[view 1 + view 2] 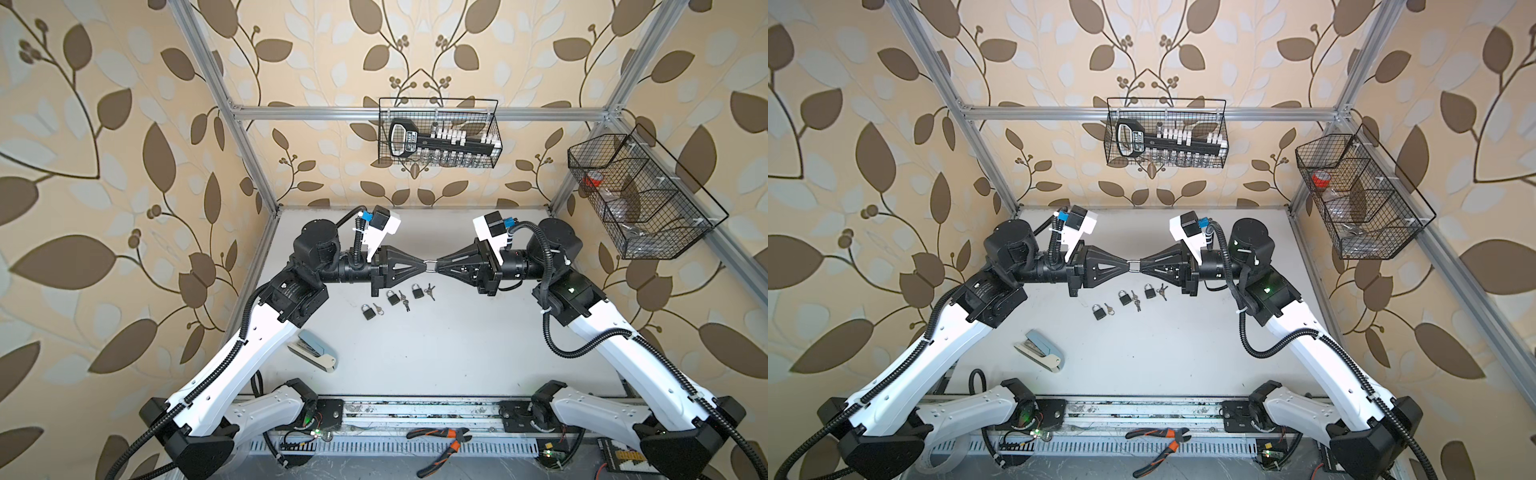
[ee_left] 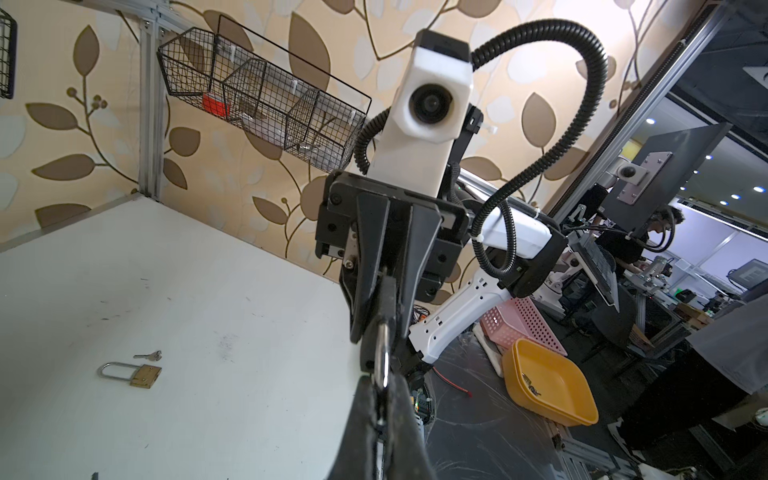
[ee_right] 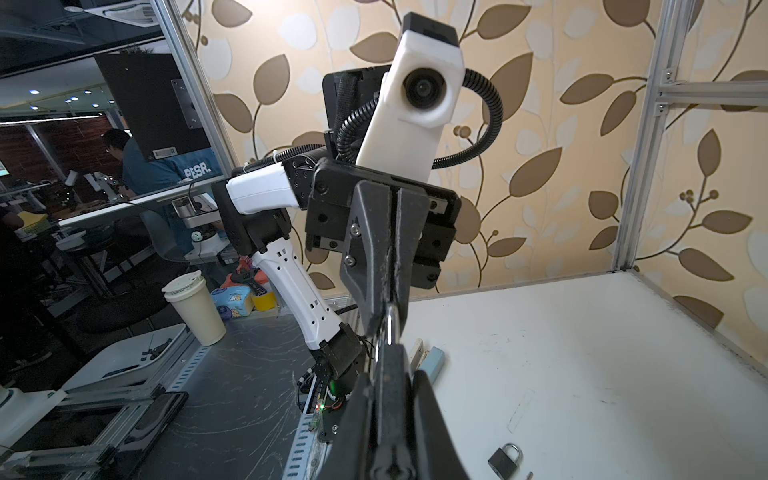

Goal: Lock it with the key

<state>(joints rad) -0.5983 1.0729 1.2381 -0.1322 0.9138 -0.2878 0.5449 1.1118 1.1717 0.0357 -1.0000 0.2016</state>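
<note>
Past the stapler [image 1: 313, 348] and three small padlocks [image 1: 392, 297] with keys [image 1: 403, 296] on the surface [image 1: 457, 353], a padlock [image 1: 431, 264] is held in mid-air: its shackle [image 3: 389, 326] is pinched by the left hand [image 1: 424, 262], its body by the right hand [image 1: 437, 266]. Closing the shackle seems the step in hand; the left hand next opens and soon closes again.

Bright, diffuse light; soft shadows on table [image 1: 415, 353]. Fisheye bending grows toward 3 and 9 o'clock edges. Wrist-view foregrounds blur.

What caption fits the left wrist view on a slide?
Both hands shut on one padlock: left hand on its shackle, right hand opposite; brass padlock and key lie on the table.
</note>
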